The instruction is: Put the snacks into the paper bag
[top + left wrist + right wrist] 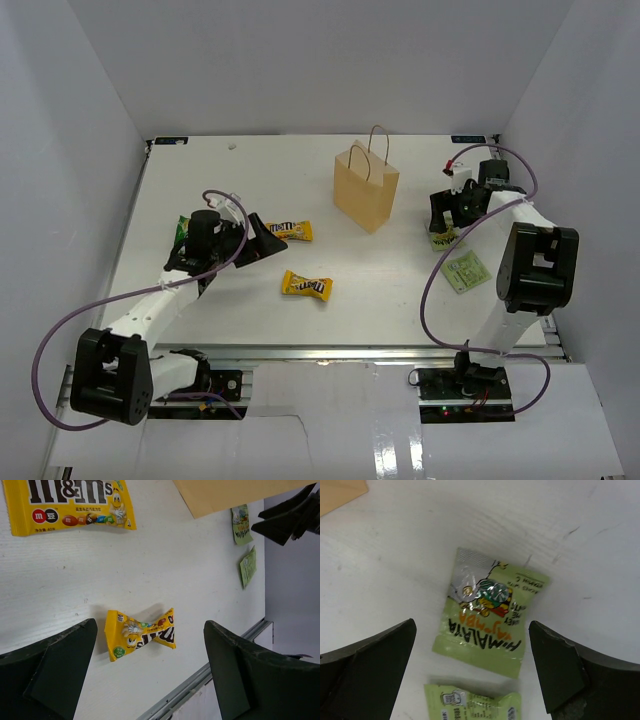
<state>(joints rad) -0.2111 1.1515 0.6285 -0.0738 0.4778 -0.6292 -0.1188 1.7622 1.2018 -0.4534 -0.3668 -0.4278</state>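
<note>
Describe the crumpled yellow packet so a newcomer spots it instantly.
Find the paper bag at the table's far side. Left of it, toward the near edge, lie two yellow packets. The crumpled yellow packet is the nearer one, pinched like a bow; the flat yellow packet is smooth.

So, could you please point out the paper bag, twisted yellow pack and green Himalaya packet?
paper bag (366, 195), top view, front face.
twisted yellow pack (142, 632), left wrist view, pinched middle.
green Himalaya packet (489, 617), right wrist view, centre.
</note>
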